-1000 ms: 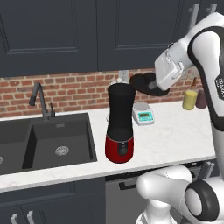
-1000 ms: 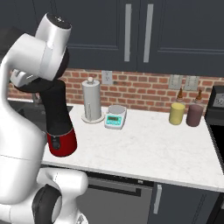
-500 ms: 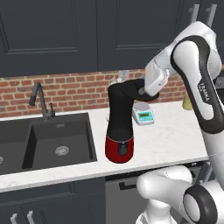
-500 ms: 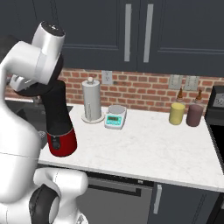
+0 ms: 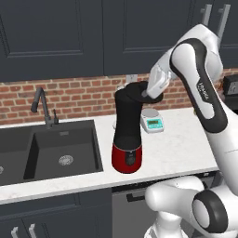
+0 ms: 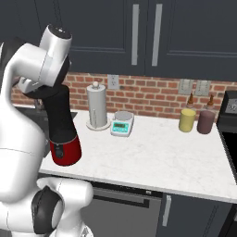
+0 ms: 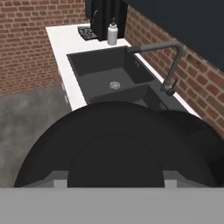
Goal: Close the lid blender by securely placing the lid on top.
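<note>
In the centre of the left base view, the end effector (image 5: 148,91) is gripping the lid (image 5: 138,90), holding it just above the blender (image 5: 127,135) on the bench (image 5: 186,139). The jar opening is lying directly beneath, slightly leftward; blender axis is standing upright.

**Robot body: white arm on mobile base**

A white, glossy arm (image 5: 197,88) is built of rounded, tubular segments. Dark grey to black bands are seen at the joints. A small line of light lettering is printed along the forearm link in the left base view; it cannot be read. A round dark cap (image 6: 59,31) is set on the upper joint housing in the right base view. The hand section (image 5: 158,80) is formed as a white, boxy block. The base (image 5: 181,204) is shaped as a bulbous white shell, with a large dark grey disc (image 5: 208,216) at one side.
</note>
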